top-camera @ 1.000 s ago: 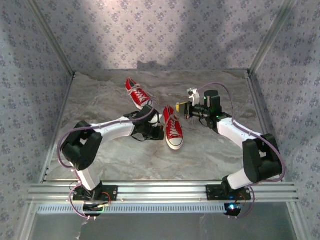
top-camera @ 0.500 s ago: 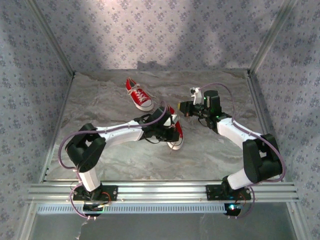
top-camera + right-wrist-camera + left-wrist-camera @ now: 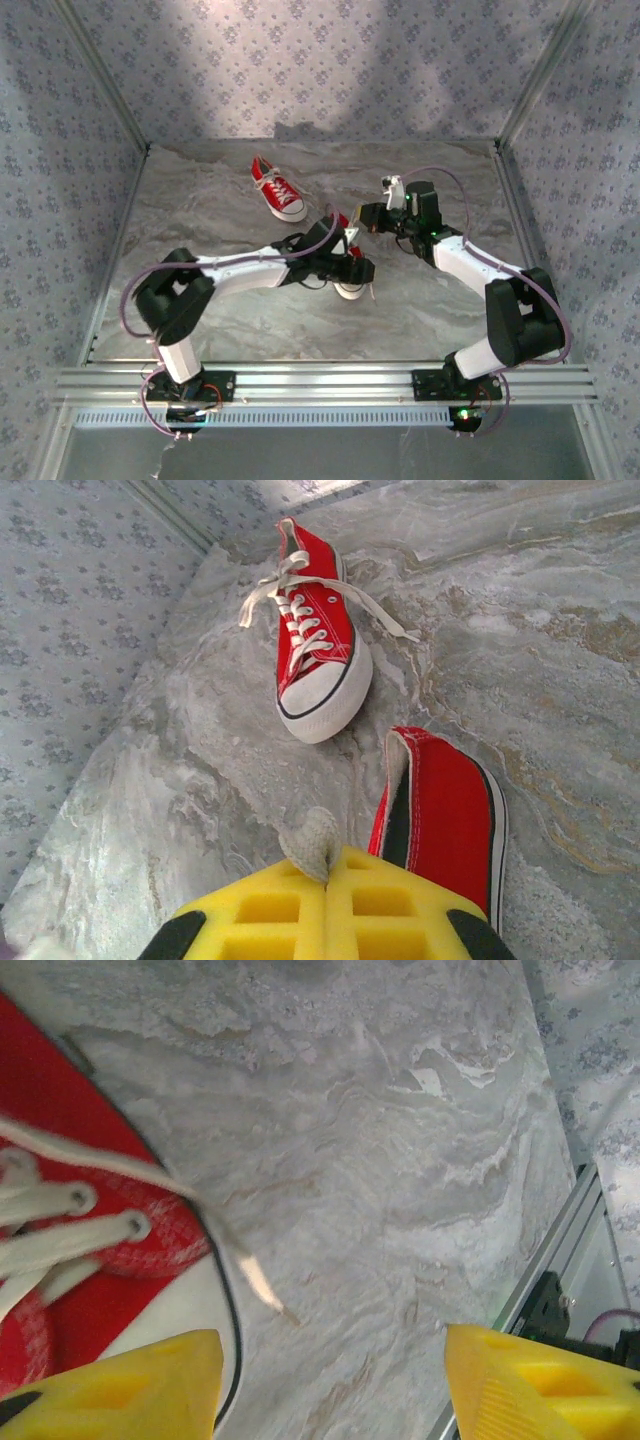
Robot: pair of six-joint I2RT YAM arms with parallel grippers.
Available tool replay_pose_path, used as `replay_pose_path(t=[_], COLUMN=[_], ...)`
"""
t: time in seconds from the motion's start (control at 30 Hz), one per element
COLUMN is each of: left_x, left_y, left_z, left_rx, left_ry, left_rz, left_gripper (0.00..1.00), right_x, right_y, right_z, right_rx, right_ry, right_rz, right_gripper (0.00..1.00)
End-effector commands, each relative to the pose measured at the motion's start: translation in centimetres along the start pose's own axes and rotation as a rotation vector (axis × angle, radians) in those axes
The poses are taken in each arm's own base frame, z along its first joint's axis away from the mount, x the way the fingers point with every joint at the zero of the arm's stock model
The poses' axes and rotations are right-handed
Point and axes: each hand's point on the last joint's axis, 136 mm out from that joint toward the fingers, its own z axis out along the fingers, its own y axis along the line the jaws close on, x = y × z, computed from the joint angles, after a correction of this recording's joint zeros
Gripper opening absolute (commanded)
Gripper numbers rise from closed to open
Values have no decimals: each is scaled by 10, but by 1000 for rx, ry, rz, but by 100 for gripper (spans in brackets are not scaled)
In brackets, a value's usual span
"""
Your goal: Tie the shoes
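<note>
Nearest us, the left pincer (image 3: 330,1385) has just let go. A second ago its jaws were clenched; now the yellow pads stand apart with nothing between them but bare tabletop (image 3: 420,1160). It has shifted a little to the right and hangs over the toe end of the near shoe (image 3: 90,1295). A loose lace (image 3: 130,1165) runs off the eyelets and lies slack on the tabletop, its tip just beside the sole (whether this is the strand it dropped, we cannot say).

We judge this to be a release before a fresh grasp. That side of the lacing is now free, and the left pincer will likely need to take a strand again before any crossing can start.

Farther out, just to the right of the shoe's heel, the right pincer (image 3: 330,875) stays clenched where it was. A fuzzy white lace end (image 3: 310,842) pokes out between its pads, so we take it to be holding that strand.

Farthest back, the far shoe (image 3: 318,645) lies well apart, unmoved, its laces splayed and untied. Neither shoe shows a knot, so we think the task is at an early stage.
</note>
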Motion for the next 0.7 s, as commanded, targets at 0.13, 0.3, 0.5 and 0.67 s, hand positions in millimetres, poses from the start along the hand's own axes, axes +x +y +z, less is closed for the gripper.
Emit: replay_pose_path(t=[0.13, 0.3, 0.5, 0.67], left_x=[-43, -68, -86, -91], left_y=[49, 59, 51, 40], left_z=[-56, -65, -54, -37], left_rx=[-132, -145, -146, -146], left_ry=[-269, -326, -339, -345], left_rz=[-108, -142, -200, -234], left_gripper=[34, 25, 18, 15], right_x=[-5, -2, -12, -12], right_y=[-1, -17, -23, -26], right_z=[-6, -1, 2, 11], right_rx=[194, 263, 228, 189], right_ry=[-3, 33, 28, 57], right_rz=[-12, 33, 170, 289], right_gripper=[0, 0, 0, 0])
